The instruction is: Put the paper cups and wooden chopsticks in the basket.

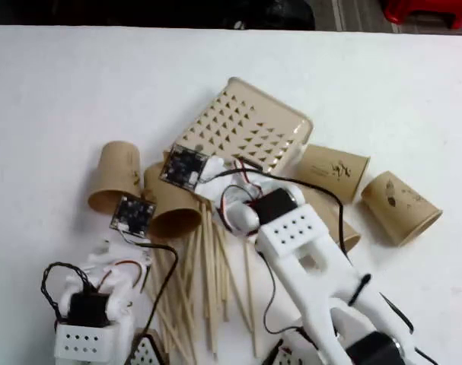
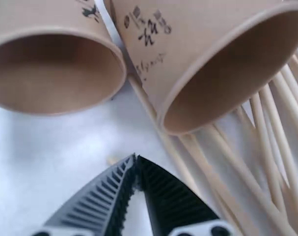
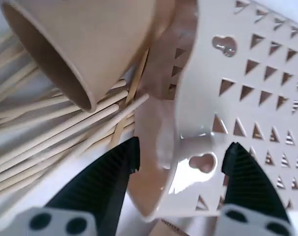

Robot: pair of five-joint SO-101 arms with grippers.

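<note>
Right wrist view: right gripper (image 3: 184, 146) wide, straddling basket (image 3: 257, 64) rim. Left gripper (image 2: 137, 157) closed, empty; cups (image 2: 203, 29) just ahead, mouths facing it.

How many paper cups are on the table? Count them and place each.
5. Left of the basket: outer cup, inner cup on the chopsticks. Right of it: near cup, far cup. A fifth cup pokes from under the right arm, which may hide more.
</note>
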